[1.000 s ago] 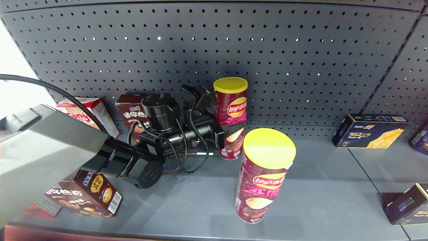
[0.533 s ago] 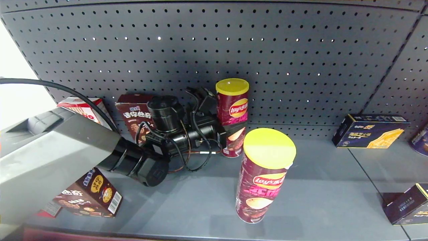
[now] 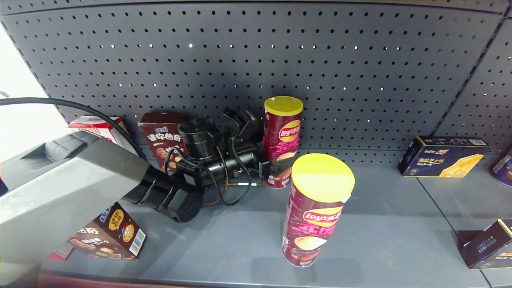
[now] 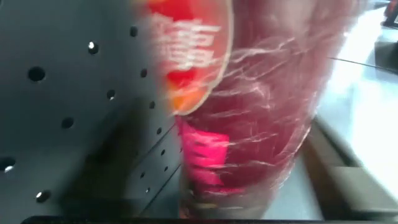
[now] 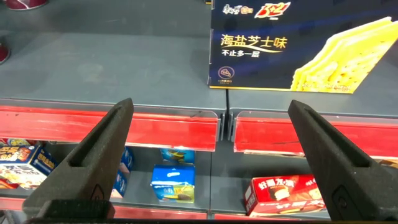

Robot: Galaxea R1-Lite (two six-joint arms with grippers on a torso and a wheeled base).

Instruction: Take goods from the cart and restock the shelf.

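Releasing upright rear can (image 3: 283, 128), left tool (image 3: 276, 171) (low)

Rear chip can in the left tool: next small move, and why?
Probably draw the open left tool back from the rear chip can. Its base looks down on the shelf, close to the pegboard and behind the front can, nearly upright with a slight lean.

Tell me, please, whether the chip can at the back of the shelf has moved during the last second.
Yes. The rear can has shifted, mostly at its lid, toward the robot's right, nearer the front can, which stayed put.
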